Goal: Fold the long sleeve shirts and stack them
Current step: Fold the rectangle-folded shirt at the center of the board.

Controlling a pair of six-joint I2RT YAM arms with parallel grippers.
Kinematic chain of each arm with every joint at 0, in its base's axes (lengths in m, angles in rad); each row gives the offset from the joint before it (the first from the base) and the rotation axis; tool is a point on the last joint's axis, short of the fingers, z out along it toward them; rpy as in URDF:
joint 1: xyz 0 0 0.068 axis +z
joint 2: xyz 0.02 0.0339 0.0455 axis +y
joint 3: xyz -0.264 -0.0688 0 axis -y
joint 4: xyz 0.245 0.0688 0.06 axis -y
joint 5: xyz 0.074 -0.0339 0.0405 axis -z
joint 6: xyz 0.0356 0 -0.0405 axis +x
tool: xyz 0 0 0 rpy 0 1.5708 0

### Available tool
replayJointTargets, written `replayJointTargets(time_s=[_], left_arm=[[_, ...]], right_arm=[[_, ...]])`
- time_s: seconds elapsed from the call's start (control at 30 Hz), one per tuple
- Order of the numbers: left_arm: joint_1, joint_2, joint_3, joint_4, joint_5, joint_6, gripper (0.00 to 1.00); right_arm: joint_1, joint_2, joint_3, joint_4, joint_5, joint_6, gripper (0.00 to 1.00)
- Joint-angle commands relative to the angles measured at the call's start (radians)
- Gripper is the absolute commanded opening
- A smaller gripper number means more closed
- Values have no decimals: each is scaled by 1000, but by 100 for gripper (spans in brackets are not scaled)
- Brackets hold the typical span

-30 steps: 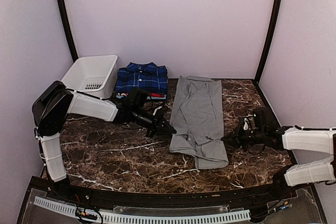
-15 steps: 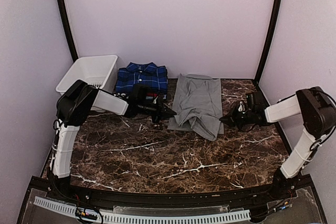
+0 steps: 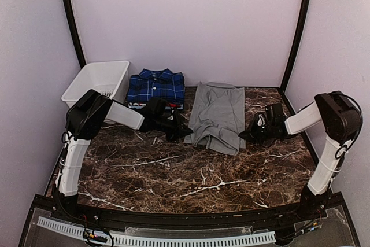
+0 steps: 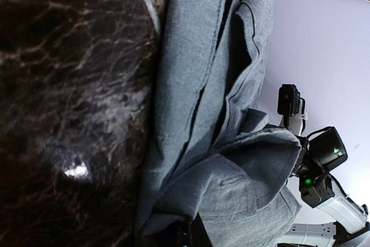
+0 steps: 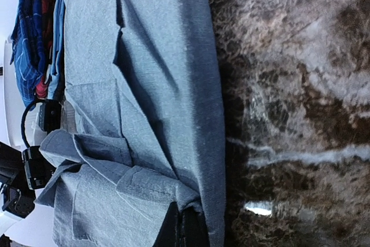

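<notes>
- A dark brown marble table (image 3: 173, 172) with white veins sits inside pale lilac walls (image 3: 185, 21).
- My two arms reach in from either side and meet the same garment near the back of the table.
- The light grey shirt (image 3: 218, 111) lies lengthwise at back centre-right, its far end close to the wall. Its near end is doubled up over the rest in loose, rumpled folds.
- A white plastic basket (image 3: 98, 82) stands in the back left corner, just beside the folded stack.
- The dark blue plaid shirt (image 3: 156, 85) lies folded between the basket and the grey shirt, collar toward the wall.
- Under the plaid shirt lie more folded shirts, a red one and a light blue one; only their edges peek out.
- My left gripper (image 3: 186, 133) is pinched tight on the grey shirt's near left corner. In my left wrist view the cloth bunches right over the fingers (image 4: 191, 236).
- My right gripper (image 3: 243, 136) is clamped on the near right corner. The hem is caught between the fingers (image 5: 186, 227), low over the marble.
</notes>
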Motion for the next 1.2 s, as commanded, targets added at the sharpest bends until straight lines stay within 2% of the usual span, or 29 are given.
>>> replayJointTargets(time_s=[0.0, 0.2, 0.3, 0.5, 0.6, 0.8, 0.93, 1.17], left_arm=[[-33, -74, -110, -78, -26, 28, 0], [-79, -229, -327, -7, -34, -13, 0], [-109, -299, -379, -8, -48, -4, 0], [-117, -343, -361, -76, -55, 49, 1], [-117, -341, -332, -100, -57, 75, 9], [-104, -325, -293, -82, -50, 89, 25], [-87, -320, -268, -89, -50, 108, 32], [-70, -302, -248, -83, -21, 138, 45]], right_arm=[[36, -53, -78, -67, 42, -58, 0], [90, -206, -235, -107, 53, -54, 0], [108, -305, -277, -161, 85, -60, 0], [111, -451, -294, -235, 125, -67, 19], [116, -498, -279, -257, 144, -72, 31], [185, -562, -211, -388, 220, -114, 45], [277, -569, -209, -437, 266, -118, 49], [408, -624, -276, -483, 313, -49, 50]])
